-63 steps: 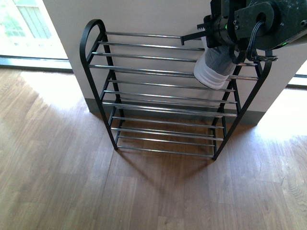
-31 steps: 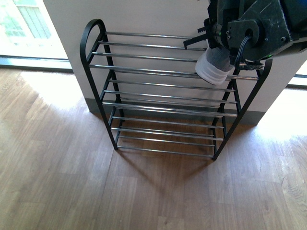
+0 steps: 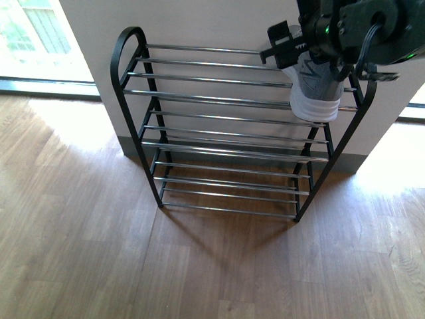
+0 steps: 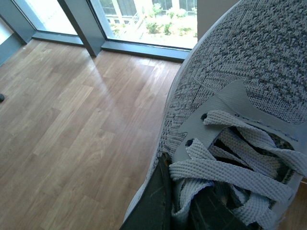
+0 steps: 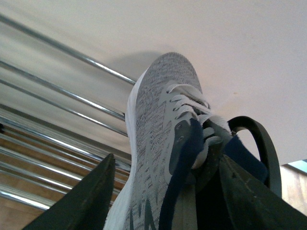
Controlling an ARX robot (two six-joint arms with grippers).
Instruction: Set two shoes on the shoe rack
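Front view, right claw [image 5: 165,160] opening around grey sneaker [image 3: 315,93] toe-up, over shoe rack [image 3: 123,73] top bars at two o'clock, left claw [image 4: 182,211] gripping second sneaker [image 4: 230,57] by laces.

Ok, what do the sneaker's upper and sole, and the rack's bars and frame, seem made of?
Sneaker: matte grey knit textile upper, stitch pattern visible; its sole is white and smooth, probably foam or rubber. Rack bars: shiny chrome-looking metal, by their glints. Rack frame: black, likely painted metal.
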